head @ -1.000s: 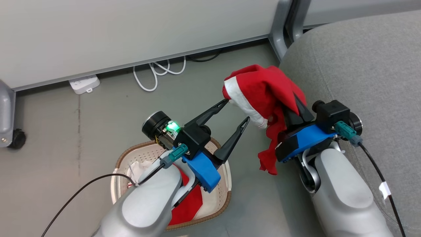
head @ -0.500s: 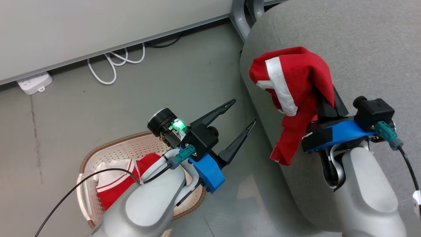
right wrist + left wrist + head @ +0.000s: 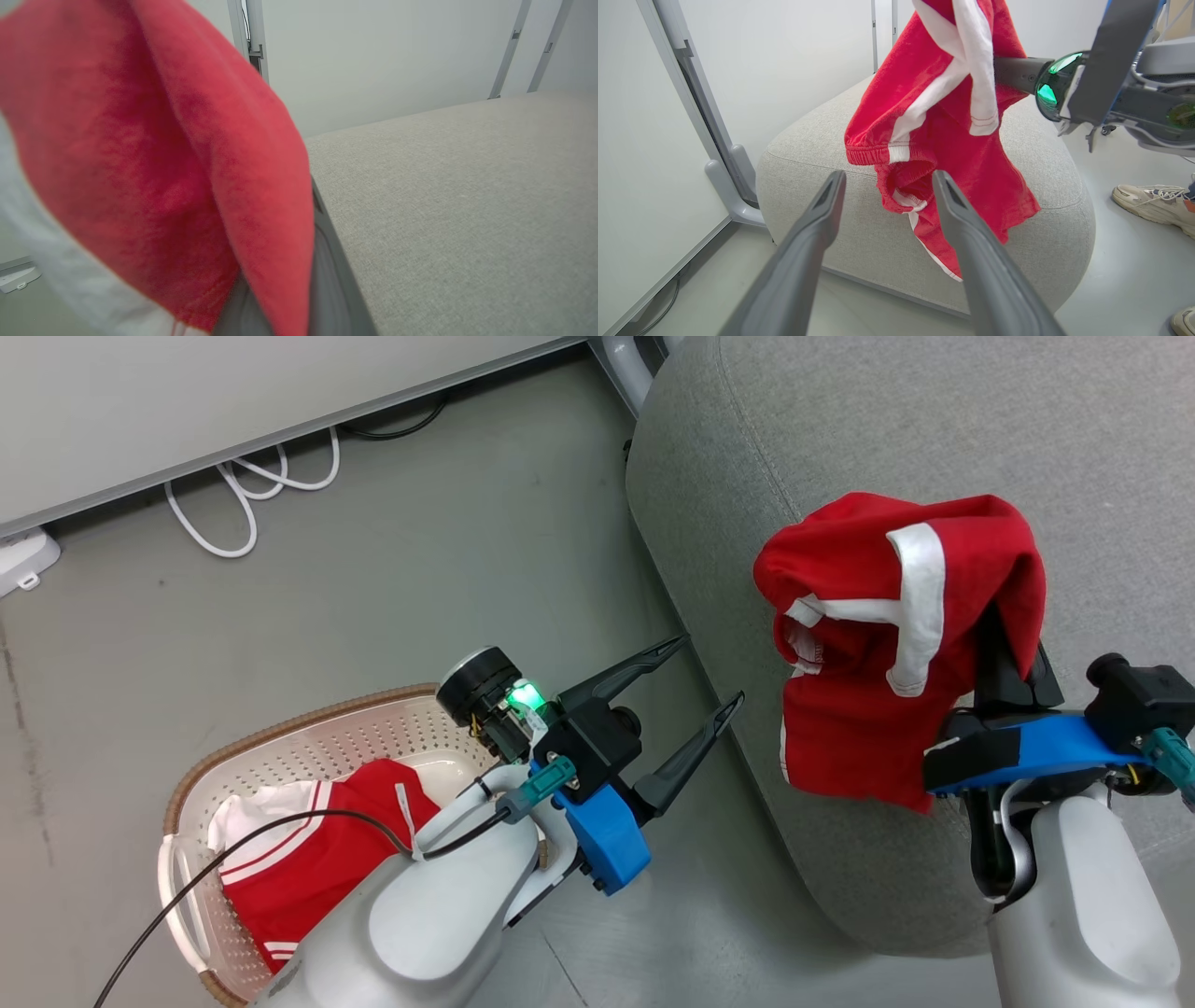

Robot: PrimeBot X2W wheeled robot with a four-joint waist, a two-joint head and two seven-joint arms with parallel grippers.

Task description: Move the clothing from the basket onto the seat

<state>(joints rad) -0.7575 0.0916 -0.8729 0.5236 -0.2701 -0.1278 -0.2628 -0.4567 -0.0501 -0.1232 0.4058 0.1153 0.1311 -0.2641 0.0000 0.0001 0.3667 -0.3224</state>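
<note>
A red garment with white stripes hangs from my right gripper, which is shut on it with its fingertips buried in the cloth. It dangles over the left edge of the grey seat. The left wrist view shows the same garment in front of the seat. My left gripper is open and empty, between basket and seat. The cream basket sits on the floor at lower left, with a second red and white garment inside. In the right wrist view, red cloth drapes over my fingers beside the seat.
A coiled white cable and a power strip lie on the grey floor along the wall. A grey metal leg stands at the seat's far corner. A person's shoe rests on the floor beyond the seat.
The head camera has swung right, shifting basket and floor leftward. My right gripper has carried the garment from beside the seat to over its edge. The left gripper stays open.
</note>
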